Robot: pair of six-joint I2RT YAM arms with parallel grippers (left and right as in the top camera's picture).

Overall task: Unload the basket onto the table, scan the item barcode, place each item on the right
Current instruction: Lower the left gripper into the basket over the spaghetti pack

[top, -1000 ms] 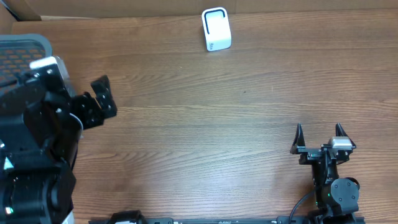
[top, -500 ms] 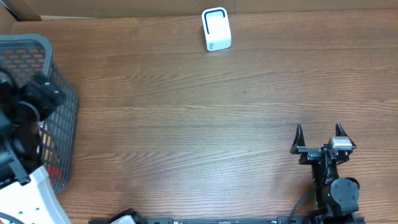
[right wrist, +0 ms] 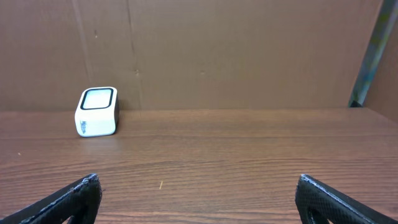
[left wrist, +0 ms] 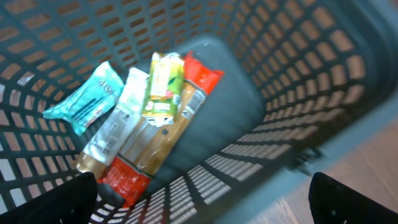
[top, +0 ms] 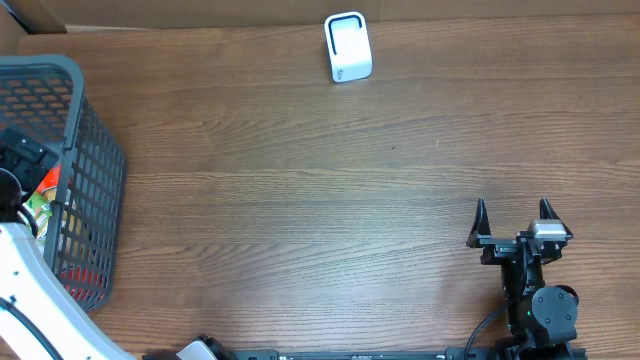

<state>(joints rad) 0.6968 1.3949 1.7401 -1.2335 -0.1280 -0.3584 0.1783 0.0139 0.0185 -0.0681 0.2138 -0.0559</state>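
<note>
Several snack packets lie in the bottom of a grey mesh basket (top: 95,170) at the table's left edge. In the left wrist view I see a teal packet (left wrist: 84,99), a white one (left wrist: 118,118), a green-yellow one (left wrist: 163,87) and a long red-and-tan one (left wrist: 155,146). Barcodes can be made out on the white one and the red-and-tan one. My left gripper (left wrist: 202,202) hangs open above the basket's near wall, holding nothing. The white scanner (top: 348,47) stands at the back centre, also in the right wrist view (right wrist: 97,111). My right gripper (top: 513,212) rests open and empty at the front right.
A brown cardboard wall (right wrist: 236,50) runs behind the table's far edge. The left arm's white link (top: 30,290) crosses the front left corner beside the basket. Bare wooden tabletop (top: 330,200) stretches between basket, scanner and right gripper.
The left arm has swung further left, uncovering the basket, and its gripper now hangs over the basket. The right arm has not moved.
</note>
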